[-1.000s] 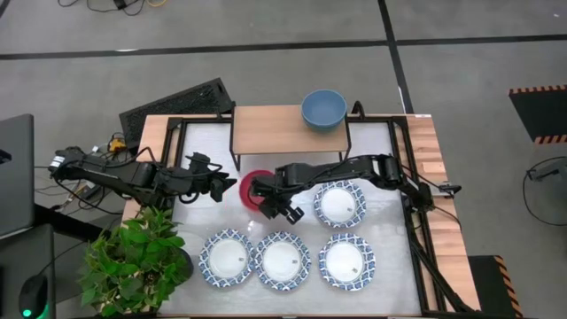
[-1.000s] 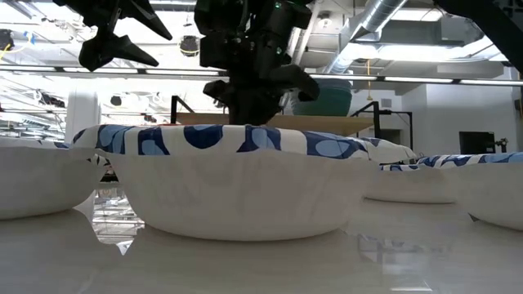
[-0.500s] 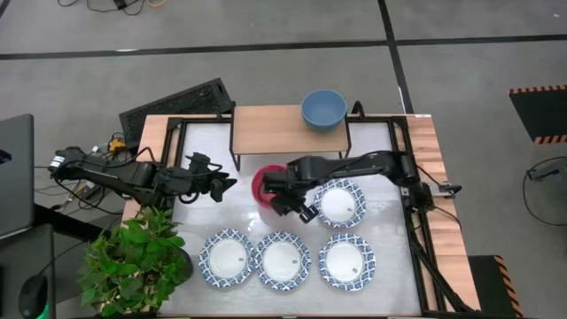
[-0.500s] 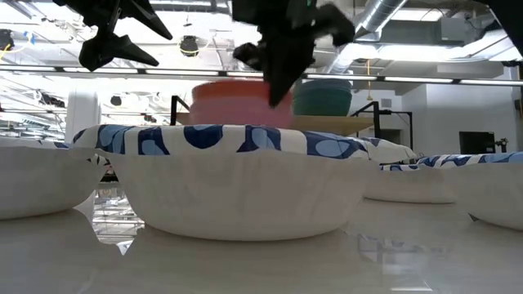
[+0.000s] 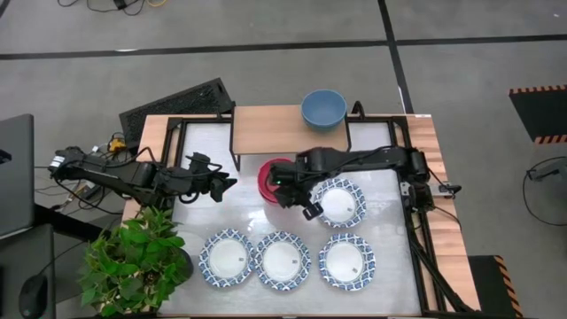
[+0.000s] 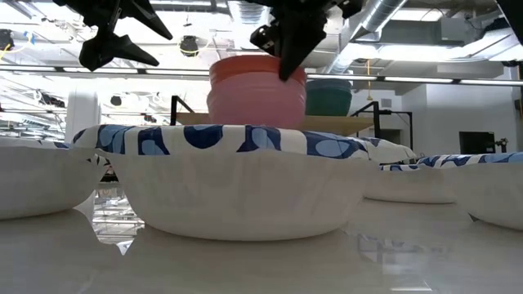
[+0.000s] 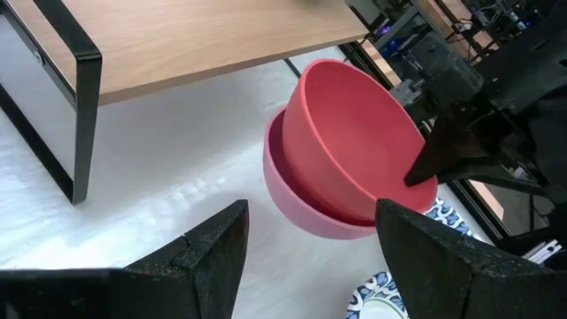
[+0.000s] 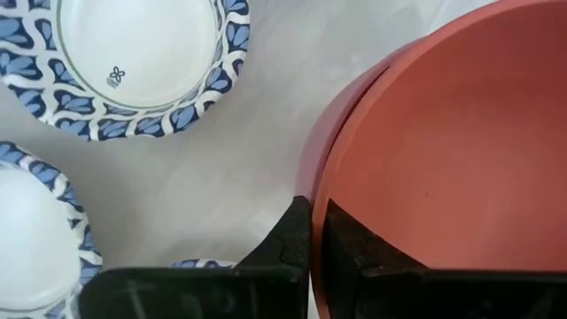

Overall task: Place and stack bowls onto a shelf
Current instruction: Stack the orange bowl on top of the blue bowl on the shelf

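The red-pink bowl [image 5: 273, 177] hangs above the table in front of the shelf [image 5: 275, 131], and also shows in the low view [image 6: 257, 91] and the left wrist view [image 7: 350, 146]. My right gripper [image 5: 291, 190] is shut on its rim. My left gripper [image 5: 223, 183] hovers open to the bowl's left, touching nothing; its fingers frame the bowl in the left wrist view [image 7: 310, 213]. The green-to-blue bowl [image 5: 323, 109] stands by its base on the shelf's right end. Several blue-patterned bowls rest on the table, one [image 5: 340, 203] just right of the right gripper. My right gripper pinches the red-pink bowl's rim [image 8: 312, 208] on the side toward the table's right and near edge, one finger [image 8: 345, 237] inside the bowl and one finger [image 8: 292, 232] outside. The fingers come slanting down from the table's right. The bowl is lifted clear of the table.
Three patterned bowls [image 5: 225, 258] [image 5: 283, 260] [image 5: 346, 260] sit in a row near the table's near edge. A potted plant [image 5: 133, 257] stands at the near left corner. The shelf's left and middle board is bare wood. Black rails [image 5: 407, 177] frame the table.
My right gripper, holding the red-pink bowl, has risen and moved toward the table's right and far side, toward the shelf. The bowl has gone from low behind the patterned bowl in the low view to lifted clear above it.
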You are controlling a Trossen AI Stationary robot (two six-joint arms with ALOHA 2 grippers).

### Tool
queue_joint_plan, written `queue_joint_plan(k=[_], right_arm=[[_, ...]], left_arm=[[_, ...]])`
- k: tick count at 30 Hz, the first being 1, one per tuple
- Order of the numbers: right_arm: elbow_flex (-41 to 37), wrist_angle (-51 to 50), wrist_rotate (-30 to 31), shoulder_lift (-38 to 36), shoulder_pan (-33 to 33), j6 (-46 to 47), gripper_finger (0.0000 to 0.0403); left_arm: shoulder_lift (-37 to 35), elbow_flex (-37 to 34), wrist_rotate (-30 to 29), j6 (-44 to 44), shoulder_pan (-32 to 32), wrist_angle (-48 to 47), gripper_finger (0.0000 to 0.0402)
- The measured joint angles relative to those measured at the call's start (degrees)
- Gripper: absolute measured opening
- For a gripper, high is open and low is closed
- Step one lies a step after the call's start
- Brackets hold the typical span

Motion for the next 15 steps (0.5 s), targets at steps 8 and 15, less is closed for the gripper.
queue_joint_plan(k=[8,15], right_arm=[[0.00,2.64,0.07,0.78,0.11,1.71,0.0034],[-0.14,3.17,0.02,0.89,-1.01,3.82,0.0037]], left_arm=[[0.00,0.00,-0.08,0.00,0.00,-0.02,0.0234],[0.00,0.00,-0.19,0.02,0.00,-0.18,0.0234]])
